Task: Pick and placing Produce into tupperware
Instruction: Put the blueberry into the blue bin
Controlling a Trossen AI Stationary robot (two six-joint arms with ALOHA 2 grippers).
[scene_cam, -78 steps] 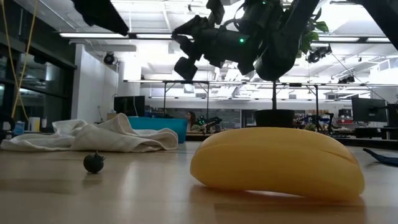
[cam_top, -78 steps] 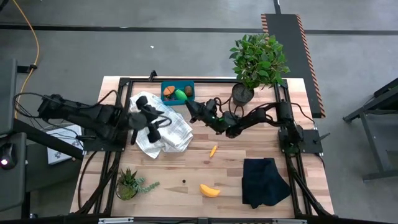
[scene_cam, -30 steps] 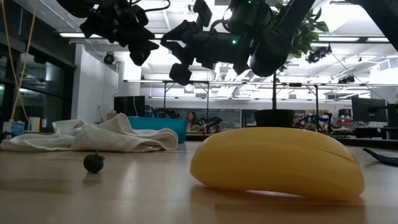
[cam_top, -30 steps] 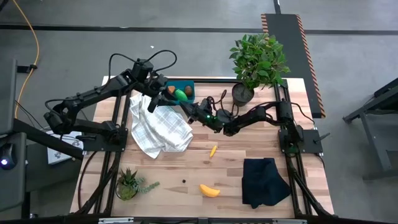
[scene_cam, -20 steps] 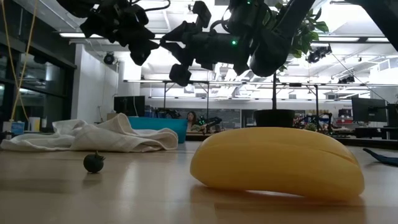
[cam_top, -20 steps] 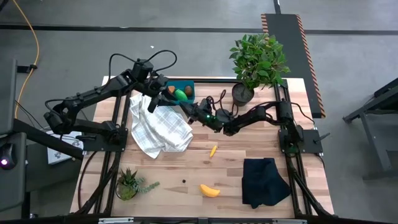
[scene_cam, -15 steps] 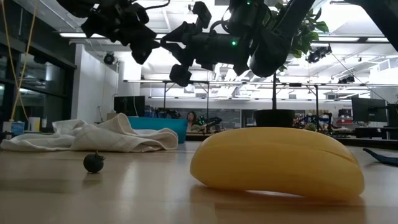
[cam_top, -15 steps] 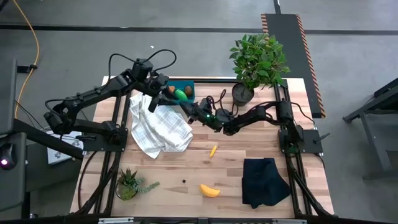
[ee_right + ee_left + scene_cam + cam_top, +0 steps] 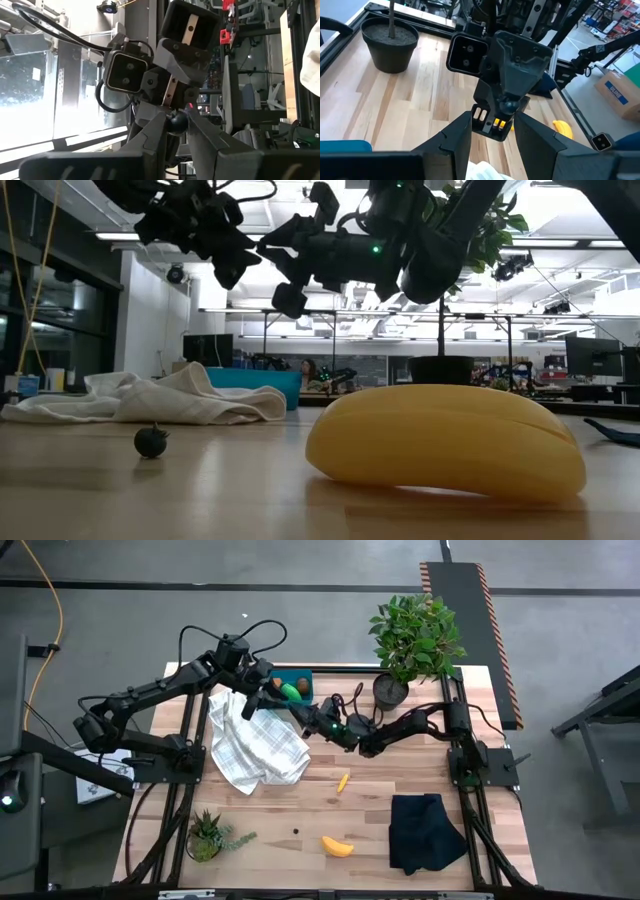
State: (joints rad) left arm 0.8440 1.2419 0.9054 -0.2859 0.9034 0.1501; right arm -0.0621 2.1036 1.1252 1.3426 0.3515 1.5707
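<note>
1. Produce is spread across the table, and a white checked cloth [image 9: 258, 745] lies at the left.
2. The left gripper [image 9: 262, 697] is held above the cloth's far edge, just left of the tupperware [image 9: 300, 674]. Its fingers are parted with nothing between them, and they are pointed at the right gripper.
3. The tupperware sits at the far edge of the table, and a brown kiwi [image 9: 272, 685] and a green oval [image 9: 292, 691] are already inside it.
4. The right gripper [image 9: 298, 712] is raised just near and right of the box, with its jaws closed on a tiny dark berry [image 9: 175, 121].
5. The box lies far and left of those jaws, so a short carry that way is judged to be needed. The berry is round, so no long axis matters. Both arms are close to the box.
6. A second berry [image 9: 296, 832], an orange carrot [image 9: 343, 781] and a yellow banana [image 9: 337, 846] are left on the near boards.
7. "ULINE" is readable on a cardboard box in the background; small yellow marks on the right gripper cannot be made out.
</note>
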